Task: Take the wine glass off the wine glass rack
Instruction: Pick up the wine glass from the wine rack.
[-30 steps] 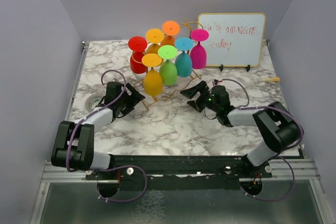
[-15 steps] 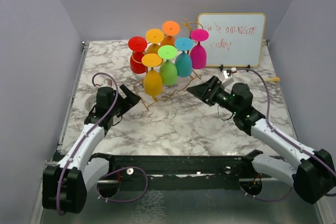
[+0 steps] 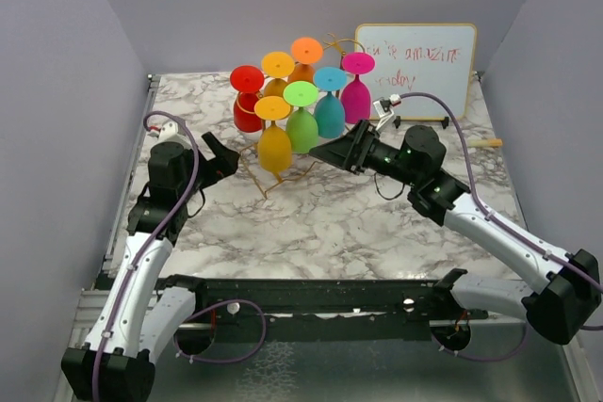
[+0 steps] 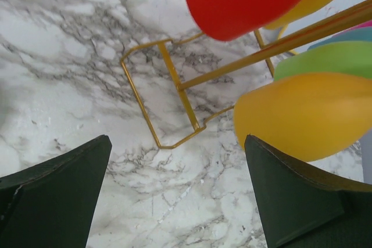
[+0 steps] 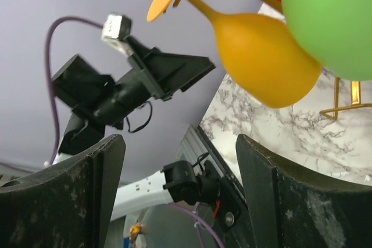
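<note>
Top external: I'm flanking the yellow wine glass (image 3: 274,148) (hanging inverted on the wine glass rack (image 4: 302,35)) with my left gripper (image 3: 224,159) at nine o'clock, right gripper (image 3: 320,152) at three, both spread empty.

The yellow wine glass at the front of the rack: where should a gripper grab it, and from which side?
Probably by the bowl, coming from the near side. The yellow wine glass hangs upside down with its foot above the rails of the wine glass rack, so only the rounded bowl hangs free, and no other glass stands in front of it.
</note>
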Controlling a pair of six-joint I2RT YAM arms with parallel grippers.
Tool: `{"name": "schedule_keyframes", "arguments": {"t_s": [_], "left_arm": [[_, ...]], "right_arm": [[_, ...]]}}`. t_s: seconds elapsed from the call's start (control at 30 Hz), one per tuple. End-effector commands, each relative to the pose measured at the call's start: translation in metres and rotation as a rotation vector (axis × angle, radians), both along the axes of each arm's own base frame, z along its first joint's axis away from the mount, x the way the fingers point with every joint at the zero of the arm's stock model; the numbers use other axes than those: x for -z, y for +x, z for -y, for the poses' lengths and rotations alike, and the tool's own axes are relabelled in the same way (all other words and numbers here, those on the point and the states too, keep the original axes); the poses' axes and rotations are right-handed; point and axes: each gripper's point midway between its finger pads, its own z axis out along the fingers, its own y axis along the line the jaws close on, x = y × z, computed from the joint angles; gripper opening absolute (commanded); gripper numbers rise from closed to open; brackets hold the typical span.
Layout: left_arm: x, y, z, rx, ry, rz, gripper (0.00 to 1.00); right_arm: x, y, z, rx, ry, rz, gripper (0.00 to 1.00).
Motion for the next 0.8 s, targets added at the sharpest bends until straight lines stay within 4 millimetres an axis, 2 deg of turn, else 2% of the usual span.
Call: {"name": "schedule_keyframes", "arguments": {"t_s": [0.0, 0.2, 0.27, 0.37, 0.57, 0.77], "left_arm": [[-0.018, -0.003, -0.025, -0.058, 0.132, 0.055, 0.99], [0.005, -0.012, -0.044, -0.097, 0.242, 0.043, 0.99], [0.012, -0.014, -0.044, -0.094, 0.248, 0.042, 0.99], [0.012, -0.013, -0.040, -0.073, 0.240, 0.054, 0.99], [0.014, -0.008, -0.047, -0.122, 0.241, 0.040, 0.99], [0.017, -0.009, -0.052, -0.149, 0.250, 0.029, 0.99]], "right_arm": [[-0.018, 0.024, 0.002, 0.113, 0.040, 0.006, 0.81], [-0.027, 0.044, -0.009, 0.159, 0.082, -0.037, 0.75], [-0.028, 0.049, -0.014, 0.158, 0.083, -0.041, 0.73], [-0.030, 0.055, -0.027, 0.151, 0.083, -0.043, 0.71], [-0.028, 0.066, -0.052, 0.122, 0.104, -0.041, 0.68], [-0.036, 0.075, -0.055, 0.159, 0.115, -0.023, 0.62]]}}
